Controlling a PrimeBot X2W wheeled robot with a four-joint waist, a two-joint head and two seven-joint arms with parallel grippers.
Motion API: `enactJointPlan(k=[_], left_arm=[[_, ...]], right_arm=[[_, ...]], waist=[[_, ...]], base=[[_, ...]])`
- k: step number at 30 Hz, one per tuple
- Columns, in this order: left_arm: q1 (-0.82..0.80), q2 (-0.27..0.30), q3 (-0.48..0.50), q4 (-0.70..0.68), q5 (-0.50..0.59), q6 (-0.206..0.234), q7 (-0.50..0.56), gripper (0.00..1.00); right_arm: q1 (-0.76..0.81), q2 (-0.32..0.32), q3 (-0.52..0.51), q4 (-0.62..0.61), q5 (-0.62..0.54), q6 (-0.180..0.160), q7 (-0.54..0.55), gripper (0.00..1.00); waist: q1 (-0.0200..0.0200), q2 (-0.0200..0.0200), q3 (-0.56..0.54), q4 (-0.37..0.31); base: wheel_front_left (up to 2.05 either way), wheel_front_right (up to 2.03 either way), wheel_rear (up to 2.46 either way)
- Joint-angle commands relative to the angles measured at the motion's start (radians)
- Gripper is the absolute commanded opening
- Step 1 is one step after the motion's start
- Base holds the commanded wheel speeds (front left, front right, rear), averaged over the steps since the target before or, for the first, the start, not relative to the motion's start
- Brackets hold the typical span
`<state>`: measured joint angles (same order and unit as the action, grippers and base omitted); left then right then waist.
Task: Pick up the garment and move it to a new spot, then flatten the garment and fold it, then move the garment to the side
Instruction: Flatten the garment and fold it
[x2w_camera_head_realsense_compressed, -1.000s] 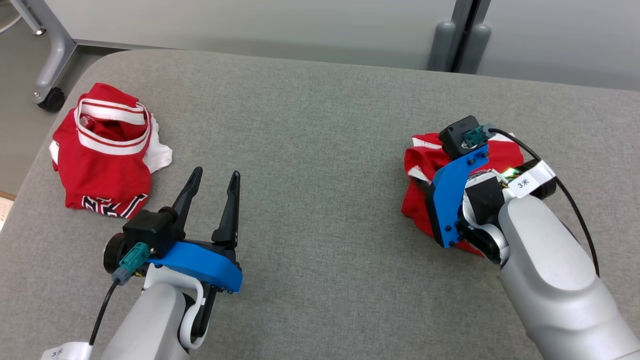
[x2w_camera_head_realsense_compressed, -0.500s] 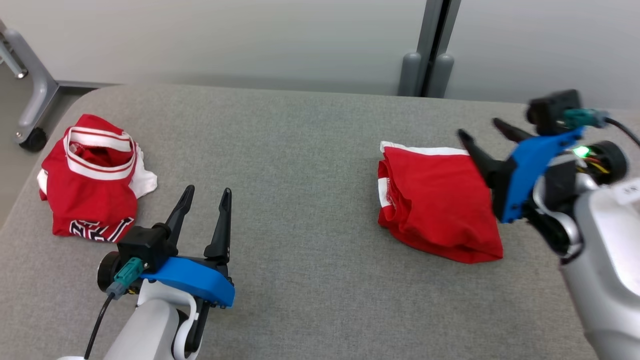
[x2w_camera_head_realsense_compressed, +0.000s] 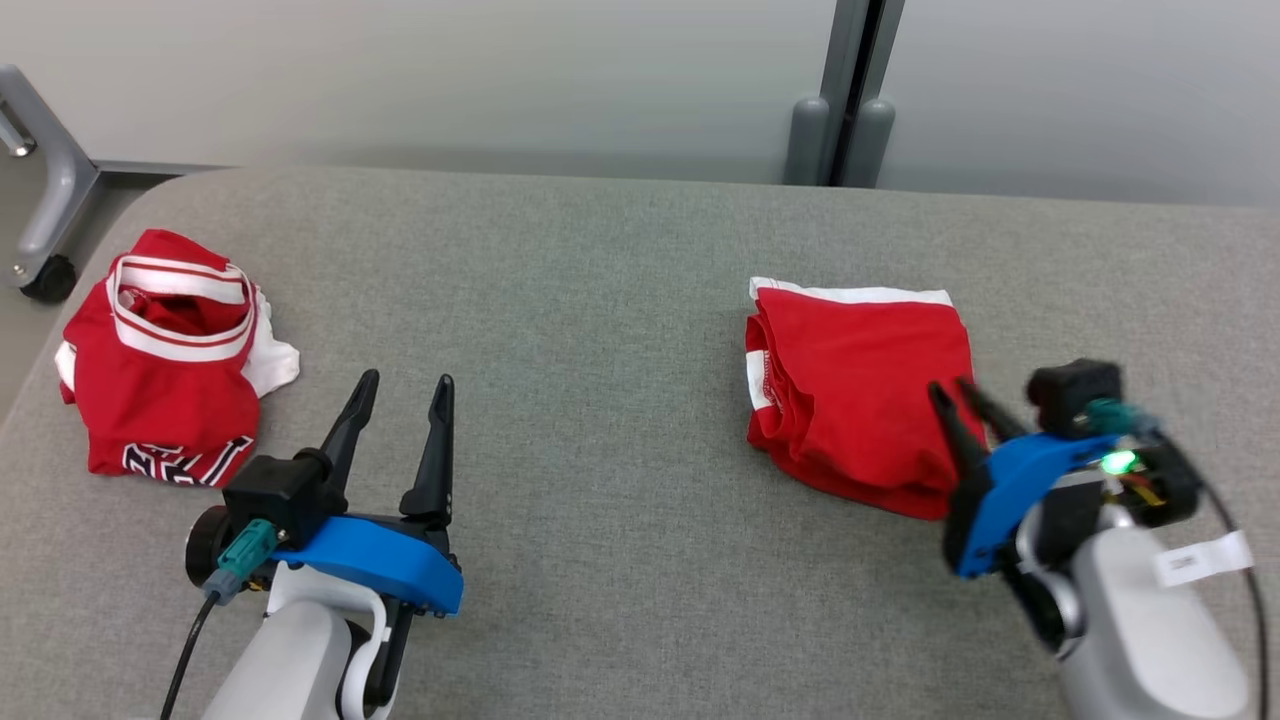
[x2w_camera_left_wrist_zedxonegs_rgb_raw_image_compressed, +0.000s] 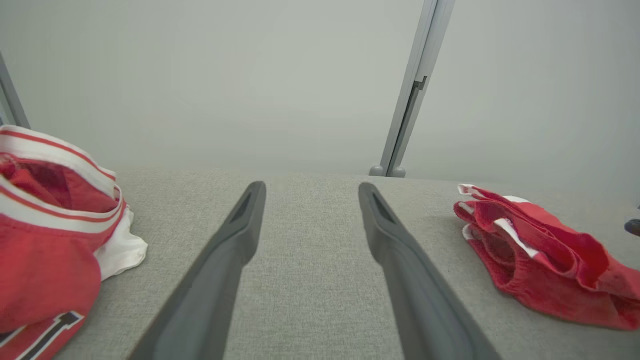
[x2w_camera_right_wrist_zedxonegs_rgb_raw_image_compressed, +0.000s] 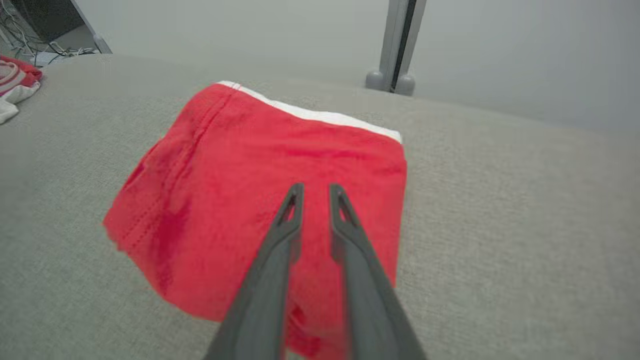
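Stretching across the whole workspace is a grey, coarse-woven fabric tabletop (x2w_camera_head_realsense_compressed: 620, 300) with rounded far corners, backed by a plain pale grey wall (x2w_camera_head_realsense_compressed: 400, 80). Far to the left of the left claw (x2w_camera_head_realsense_compressed: 406, 378), a bent grey metal leg on a black castor (x2w_camera_head_realsense_compressed: 40, 250) stands on the floor. Beyond and between the two claws, a grey metal upright with two rounded feet (x2w_camera_head_realsense_compressed: 845, 120) splits the wall panels. Just left of the left claw lies a crumpled red jersey with white-and-red striped trim and black lettering (x2w_camera_head_realsense_compressed: 160, 400), heaped soft and loose. The left claw's two long, dark, tapered fingers stand wide apart over bare fabric, holding nothing. Well to its right, the folded red garment with a white hem (x2w_camera_head_realsense_compressed: 860, 380) lies on the tabletop as a neat, roughly square packet, directly ahead of the right claw (x2w_camera_head_realsense_compressed: 950, 388). That claw's tips hang over the garment's near part with a narrow gap between them and nothing gripped; whether they touch the cloth I cannot tell. The left wrist view catches the garment's layered, stitched folds from the side, while the right wrist view shows its smooth top and, far off to the left, tangled cables (x2w_camera_right_wrist_zedxonegs_rgb_raw_image_compressed: 40, 50)
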<state>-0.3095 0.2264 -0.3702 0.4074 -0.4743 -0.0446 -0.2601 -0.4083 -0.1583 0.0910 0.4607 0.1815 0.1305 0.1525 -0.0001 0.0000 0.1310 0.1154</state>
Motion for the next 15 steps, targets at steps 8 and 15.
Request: enactJointPlan(k=[8, 15], left_arm=[[-0.019, 0.007, 0.001, -0.012, -0.005, 0.005, -0.004, 1.00], [-0.024, 0.001, -0.013, -0.013, -0.003, 0.005, -0.004, 1.00]], right_arm=[[-0.071, 0.104, 0.123, 0.196, 0.030, 0.001, -0.173, 0.00], [-0.121, 0.105, 0.356, 0.326, 0.246, 0.001, -0.222, 0.00]], waist=[[0.0001, 0.0000, 0.034, 0.013], [0.0001, 0.0000, 0.041, 0.030]], base=[[0.00, 0.00, 0.00], [0.00, 0.00, 0.00]])
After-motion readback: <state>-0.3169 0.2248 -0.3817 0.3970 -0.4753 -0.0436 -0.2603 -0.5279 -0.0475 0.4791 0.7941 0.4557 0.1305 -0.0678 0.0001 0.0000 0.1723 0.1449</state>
